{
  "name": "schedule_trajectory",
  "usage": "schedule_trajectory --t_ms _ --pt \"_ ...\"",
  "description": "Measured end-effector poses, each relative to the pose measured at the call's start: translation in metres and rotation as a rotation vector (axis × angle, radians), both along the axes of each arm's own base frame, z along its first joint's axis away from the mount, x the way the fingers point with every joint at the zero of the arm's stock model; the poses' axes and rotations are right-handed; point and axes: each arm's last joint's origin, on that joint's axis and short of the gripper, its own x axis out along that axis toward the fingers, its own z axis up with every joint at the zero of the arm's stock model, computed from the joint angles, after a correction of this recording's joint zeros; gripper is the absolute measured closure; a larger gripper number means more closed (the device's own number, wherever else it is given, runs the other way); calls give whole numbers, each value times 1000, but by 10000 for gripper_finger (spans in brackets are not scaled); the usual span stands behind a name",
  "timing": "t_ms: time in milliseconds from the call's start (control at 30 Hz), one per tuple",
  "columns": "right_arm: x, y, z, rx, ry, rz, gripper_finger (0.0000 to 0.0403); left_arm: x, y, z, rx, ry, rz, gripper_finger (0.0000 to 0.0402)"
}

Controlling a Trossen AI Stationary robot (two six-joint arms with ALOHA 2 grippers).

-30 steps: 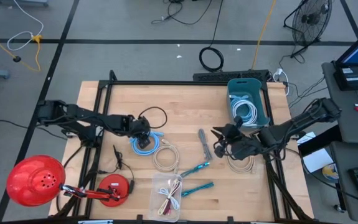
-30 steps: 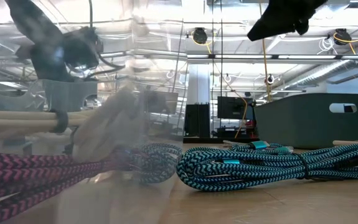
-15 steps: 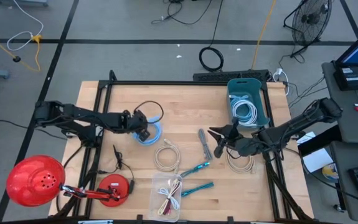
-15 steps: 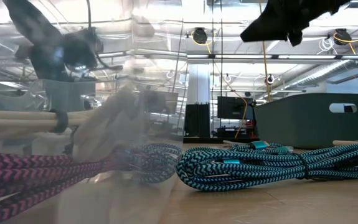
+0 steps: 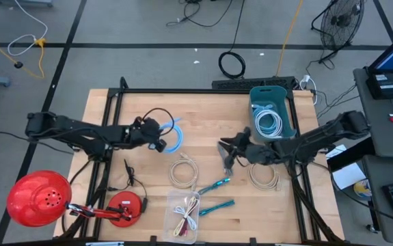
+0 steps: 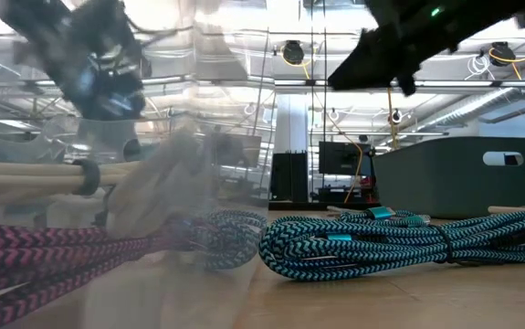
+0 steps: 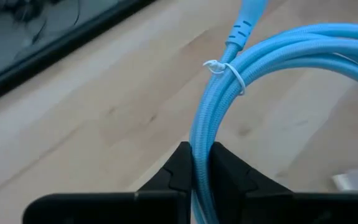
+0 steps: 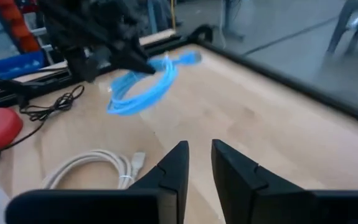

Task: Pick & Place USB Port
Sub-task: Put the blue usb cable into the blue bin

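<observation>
Off my table's edge: red lamp (image 5: 37,198) with round shade, small red disc base (image 5: 126,205) beside it near front left corner. Black fan (image 5: 340,20) on floor far right. Black cable ring (image 5: 232,65) on floor behind my table, black power strip (image 5: 237,85) along back edge. Yellow cord (image 5: 39,51) on floor far left. Dark desk (image 5: 387,116) with monitor corner at my right. Low view: shelving, hanging lights in room beyond.

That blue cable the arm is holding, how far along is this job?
Done: a white cable and a blue cable lie in the teal bin. In hand: the left gripper holds the light-blue cable off the table. Left: binning it and the other coils; the right gripper carries nothing.
</observation>
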Motion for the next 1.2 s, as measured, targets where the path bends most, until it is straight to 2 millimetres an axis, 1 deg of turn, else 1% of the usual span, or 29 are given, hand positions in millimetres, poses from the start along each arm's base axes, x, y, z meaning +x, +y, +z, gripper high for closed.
schedule_trajectory --t_ms 133,333,467,600,733,800,933,1000,1100,1200 --pt "17 -9 -9 73 -47 49 311 3 -12 11 58 -84 -49 369" --pt "37 -14 -9 123 -264 30 262 3 -27 23 195 -156 -18 369" --pt "47 -19 -8 178 -411 38 232 3 -39 30 298 -202 14 369" --pt "49 -27 -6 222 -473 28 212 6 -51 39 363 -259 -16 369" --pt "50 -34 -5 240 -493 28 201 6 -60 47 412 -306 -29 369" --pt "50 -33 -1 250 -530 62 198 7 -63 51 428 -324 -29 369" --pt "50 -32 4 266 -569 133 195 10 -61 59 438 -334 -11 369" --pt "52 -32 5 271 -571 138 195 11 -61 63 438 -340 -9 369" --pt "55 -30 12 299 -588 187 195 13 -60 67 444 -340 -11 369" --pt "63 -28 15 296 -557 190 195 13 -59 69 444 -344 -9 369"
